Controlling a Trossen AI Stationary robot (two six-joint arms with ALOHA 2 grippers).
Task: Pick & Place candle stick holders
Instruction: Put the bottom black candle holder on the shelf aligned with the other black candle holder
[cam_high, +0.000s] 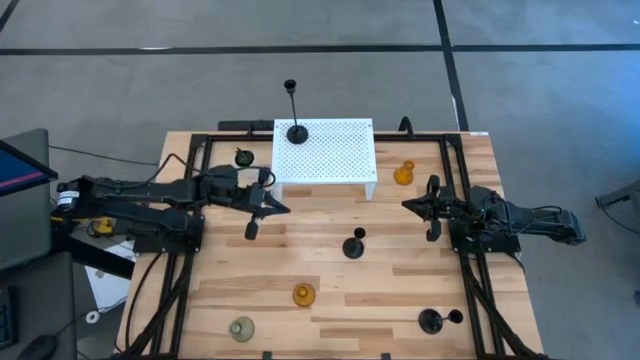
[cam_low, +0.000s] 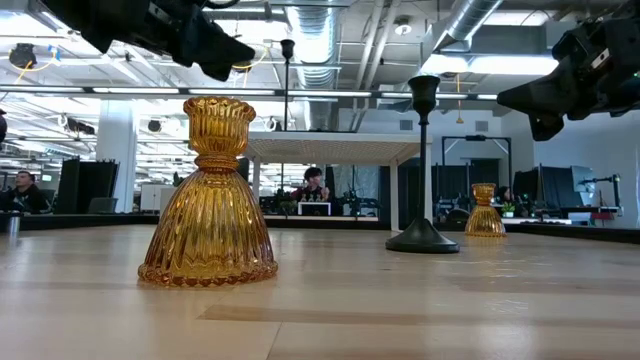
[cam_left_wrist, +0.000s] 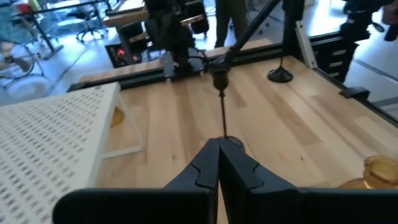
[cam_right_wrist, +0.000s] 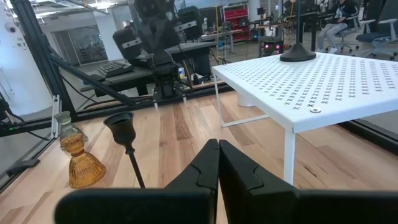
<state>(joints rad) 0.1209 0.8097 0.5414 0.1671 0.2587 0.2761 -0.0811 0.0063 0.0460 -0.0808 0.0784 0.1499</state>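
Note:
One tall black holder (cam_high: 297, 131) stands on the white perforated stand (cam_high: 340, 155). A second black holder (cam_high: 354, 245) stands mid-table, and a third (cam_high: 432, 320) at the near right. One amber glass holder (cam_high: 403, 174) stands right of the stand, and another (cam_high: 304, 294) toward the near edge (cam_low: 210, 195). A clear-grey holder (cam_high: 241, 328) stands near left. My left gripper (cam_high: 283, 208) hovers shut and empty just in front of the stand's left end (cam_left_wrist: 217, 146). My right gripper (cam_high: 406, 204) hovers shut and empty near the far amber holder (cam_right_wrist: 217, 146).
A small pot with a plant (cam_high: 243, 157) stands left of the stand. Black frame rails (cam_high: 190, 250) run along the table's left, right and far sides. Bare wood lies between the two grippers around the middle black holder. People sit in the room beyond (cam_low: 314, 182).

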